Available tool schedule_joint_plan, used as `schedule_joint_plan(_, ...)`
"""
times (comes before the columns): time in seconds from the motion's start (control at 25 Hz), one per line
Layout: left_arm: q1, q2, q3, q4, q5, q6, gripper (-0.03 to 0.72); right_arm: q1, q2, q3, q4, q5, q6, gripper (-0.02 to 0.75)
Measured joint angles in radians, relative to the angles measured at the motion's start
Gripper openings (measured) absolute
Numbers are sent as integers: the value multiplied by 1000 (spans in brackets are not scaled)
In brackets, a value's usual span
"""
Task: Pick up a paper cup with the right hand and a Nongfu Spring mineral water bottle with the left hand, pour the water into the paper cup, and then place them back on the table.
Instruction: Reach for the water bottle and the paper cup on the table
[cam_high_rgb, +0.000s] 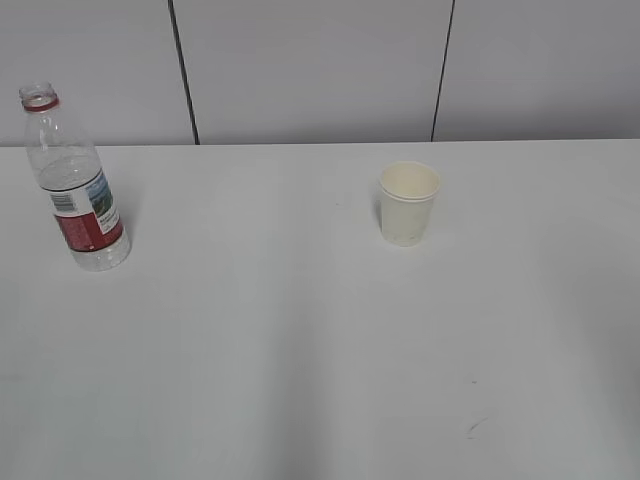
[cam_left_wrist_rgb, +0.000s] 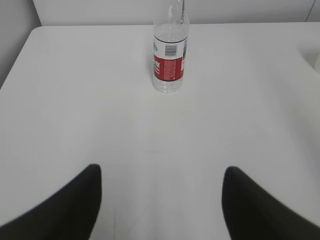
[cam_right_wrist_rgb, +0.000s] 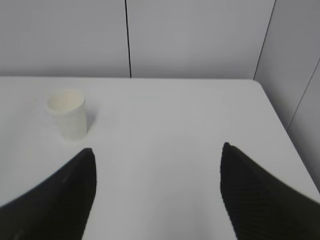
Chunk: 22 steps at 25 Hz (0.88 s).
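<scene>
The Nongfu Spring mineral water bottle (cam_high_rgb: 75, 185) stands upright at the table's far left, uncapped, with a red neck ring and red-and-white label. In the left wrist view the bottle (cam_left_wrist_rgb: 170, 55) is straight ahead, well beyond my left gripper (cam_left_wrist_rgb: 161, 172), which is open and holds nothing. The paper cup (cam_high_rgb: 408, 203) stands upright right of centre. From the right wrist the paper cup (cam_right_wrist_rgb: 68, 113) is ahead and to the left of my right gripper (cam_right_wrist_rgb: 157, 150), also open with nothing between its fingers. Neither arm shows in the exterior view. Whether water is in the bottle is unclear.
The white table (cam_high_rgb: 300, 350) reaches a grey panelled wall (cam_high_rgb: 310, 70) at the back. The table's right edge (cam_right_wrist_rgb: 285, 130) runs beside a wall in the right wrist view, and the left edge (cam_left_wrist_rgb: 15, 65) shows in the left wrist view.
</scene>
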<state>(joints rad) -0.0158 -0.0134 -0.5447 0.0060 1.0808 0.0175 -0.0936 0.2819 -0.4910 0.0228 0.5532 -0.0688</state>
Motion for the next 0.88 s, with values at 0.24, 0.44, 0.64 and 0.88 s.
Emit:
schedule_joint_plan(0.24, 0, 0, 0, 0, 0, 0, 456, 0, 178, 2, 0, -275, 0, 572)
schedule_joint_plan(0.44, 0, 0, 0, 0, 0, 0, 456, 0, 307, 73, 24, -541, 0, 572)
schedule_joint_plan(0.64, 0, 0, 0, 0, 0, 0, 456, 0, 447, 167, 34, -801, 2, 572)
schedule_joint_plan(0.88, 0, 0, 0, 0, 0, 0, 456, 0, 627, 216, 30, -952, 21, 572)
